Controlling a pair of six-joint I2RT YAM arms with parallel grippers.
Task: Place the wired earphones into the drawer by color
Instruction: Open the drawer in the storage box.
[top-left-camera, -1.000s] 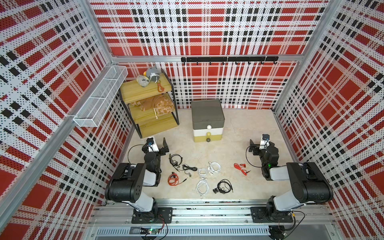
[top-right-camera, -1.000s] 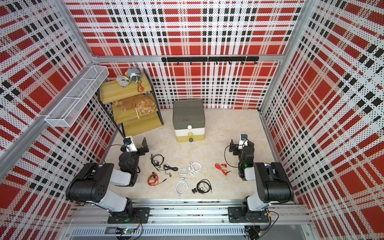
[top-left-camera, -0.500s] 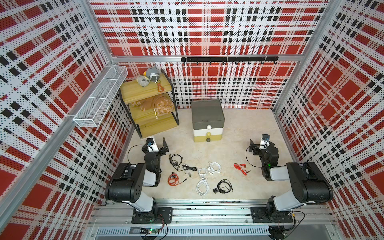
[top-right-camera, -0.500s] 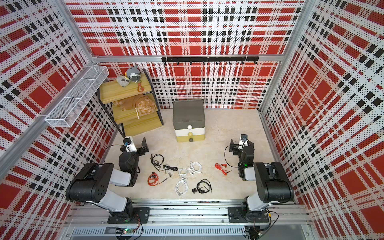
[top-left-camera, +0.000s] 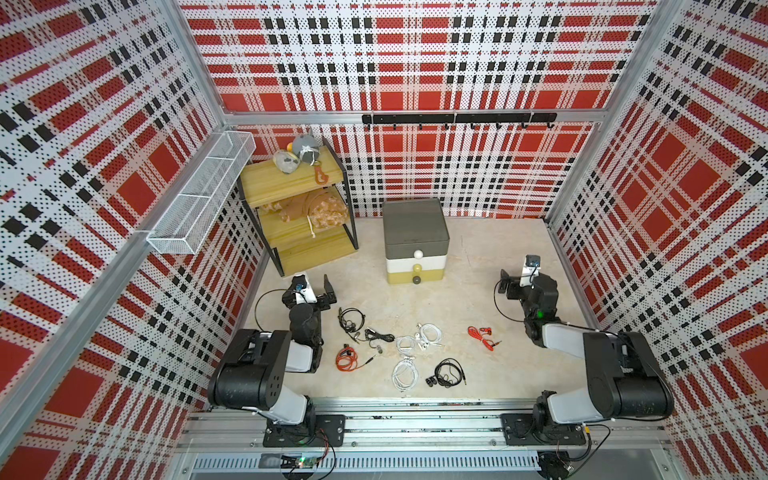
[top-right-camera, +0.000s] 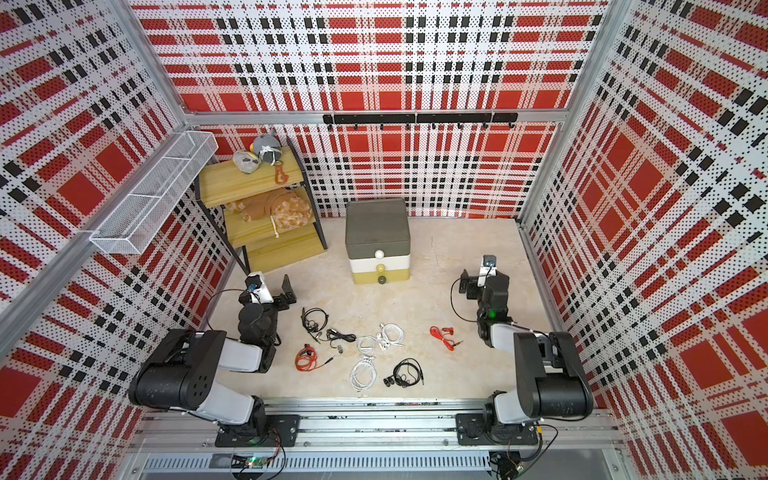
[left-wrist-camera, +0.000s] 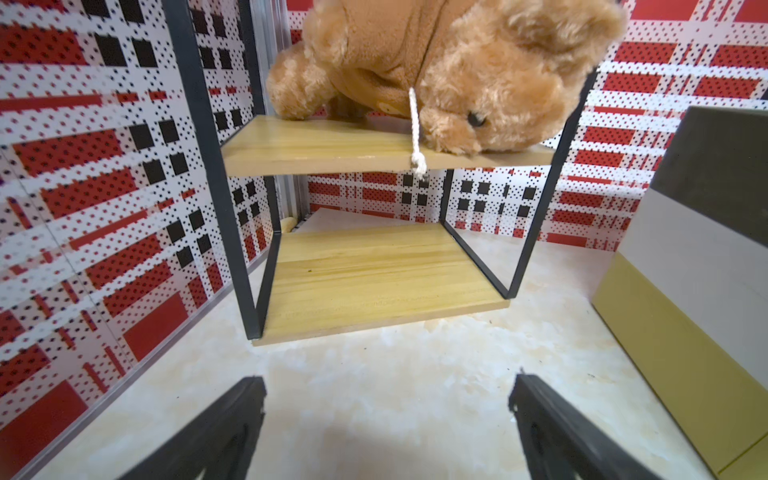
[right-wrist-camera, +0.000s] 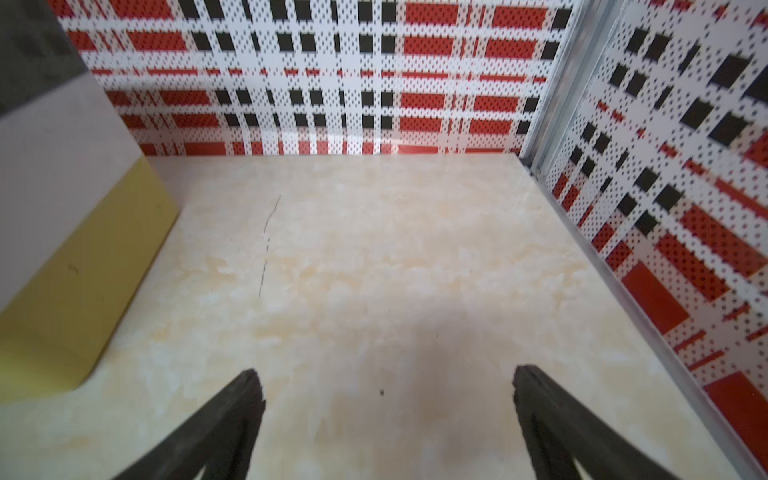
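Both grippers hang empty, fingers spread wide: the left gripper (left-wrist-camera: 386, 386) faces the yellow shelf rack (left-wrist-camera: 374, 274), and the right gripper (right-wrist-camera: 386, 382) faces bare floor (right-wrist-camera: 374, 249) right of the drawer (top-left-camera: 415, 245). The drawer stands upright at centre far, all three tiers shut, knobs pointing toward the near edge. The wired earphones (top-left-camera: 405, 344), coils of red, white and black, lie in a left-to-right band on the near floor between the arms, well apart from the drawer.
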